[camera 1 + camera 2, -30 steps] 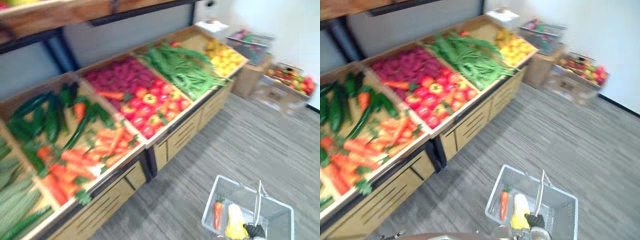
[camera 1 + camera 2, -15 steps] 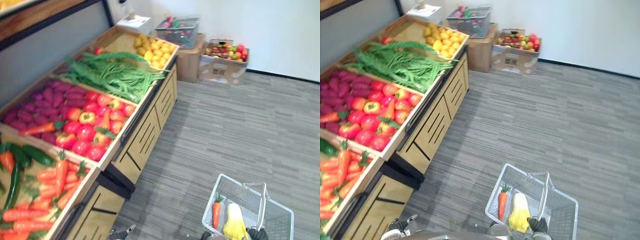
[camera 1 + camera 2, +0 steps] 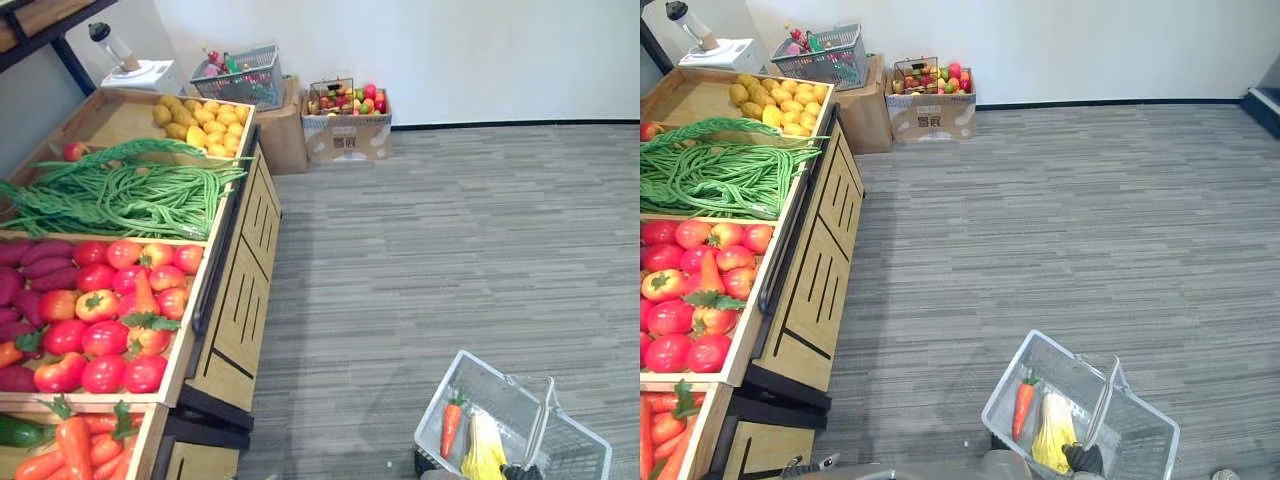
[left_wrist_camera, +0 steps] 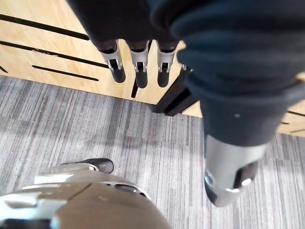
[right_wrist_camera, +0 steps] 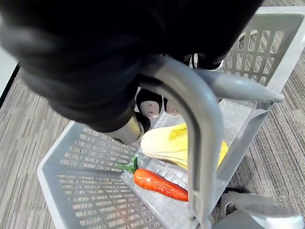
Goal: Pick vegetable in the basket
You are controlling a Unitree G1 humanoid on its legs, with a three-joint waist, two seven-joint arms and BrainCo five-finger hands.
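Our right hand clamps the handle of the basket (carrot inside); our left hand hangs loose-fingered by the stand, with open carpet to our right.

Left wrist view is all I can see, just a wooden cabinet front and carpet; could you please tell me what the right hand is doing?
Observer: The right hand is curled round the basket handle, holding the grey basket.
Operator: Thank you. Is anything in it?
Observer: A carrot and a yellow-and-white Chinese cabbage lie side by side on its floor.
Operator: What is on the stand to my left?
Observer: A bin of red tomatoes, with long green beans in the bin beyond.
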